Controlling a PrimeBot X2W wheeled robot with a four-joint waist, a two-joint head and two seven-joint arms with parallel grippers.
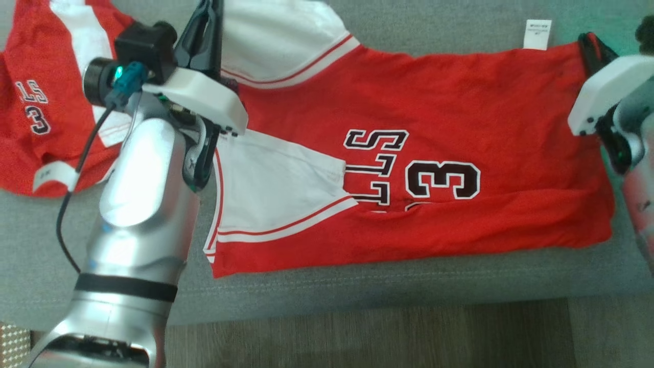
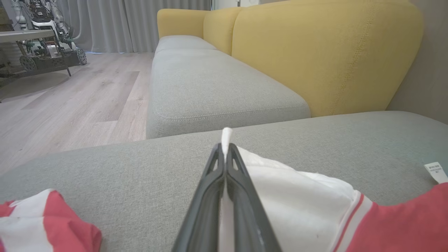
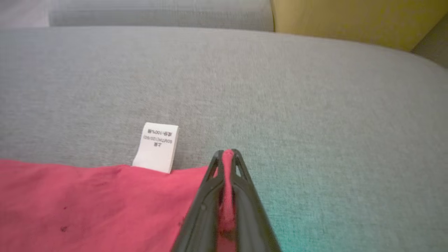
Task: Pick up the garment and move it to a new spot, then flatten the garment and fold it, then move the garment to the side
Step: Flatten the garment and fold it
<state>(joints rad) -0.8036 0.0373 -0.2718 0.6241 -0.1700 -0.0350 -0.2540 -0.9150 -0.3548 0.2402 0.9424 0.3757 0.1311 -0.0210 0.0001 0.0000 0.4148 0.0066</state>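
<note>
The garment [image 1: 434,102] is a red jersey with white side panels and black "3" lettering, lying spread on the grey sofa seat [image 1: 449,20]. My left gripper [image 1: 210,15] is at its upper left edge, shut on a fold of the white panel; in the left wrist view the white cloth [image 2: 297,196] pokes out between the closed fingers of the left gripper [image 2: 225,147]. My right gripper [image 1: 587,40] is at the garment's far right corner, shut on red cloth [image 3: 87,206], which is pinched between the fingers of the right gripper [image 3: 227,153]. A white care label [image 3: 156,147] sticks out beside it.
Another red-and-white garment [image 1: 46,102] lies bunched at the seat's left end. The yellow sofa back [image 2: 315,52] rises behind the seat. Wooden floor [image 1: 357,332] runs along the seat's front edge. A wheeled machine [image 2: 45,45] stands far off on the floor.
</note>
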